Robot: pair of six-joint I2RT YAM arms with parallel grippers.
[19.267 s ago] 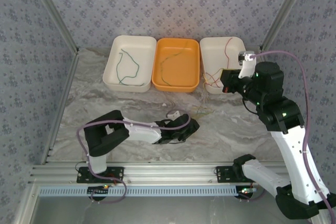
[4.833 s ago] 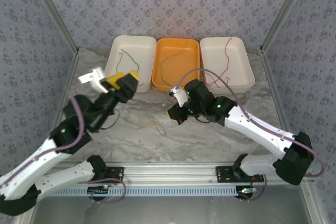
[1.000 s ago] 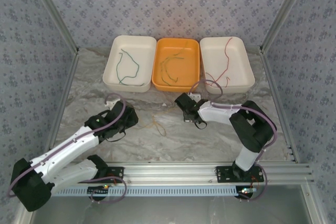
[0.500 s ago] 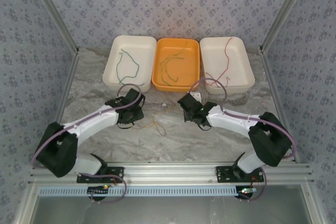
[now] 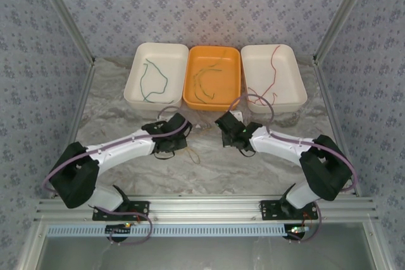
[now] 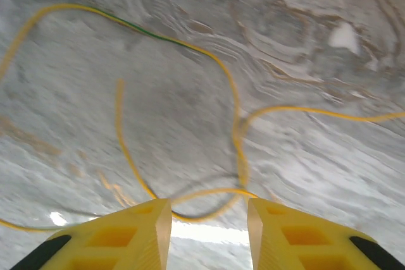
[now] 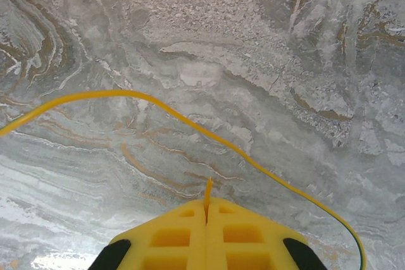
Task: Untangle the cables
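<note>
A yellow cable (image 7: pixel 208 189) is pinched in the closed right gripper (image 7: pixel 207 210); at nine o'clock, the left gripper (image 6: pixel 209 219) is narrowly parted.

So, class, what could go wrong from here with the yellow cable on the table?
The right tool pinches the yellow cable right by its end; a pull might slip it free. The left tool stands open over crossing loops; closing there, it might catch two strands and tighten the tangle.

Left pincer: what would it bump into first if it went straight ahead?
Probably the yellow cable, looping on the table right in front of the left pincer; how close it is stays unclear.
</note>
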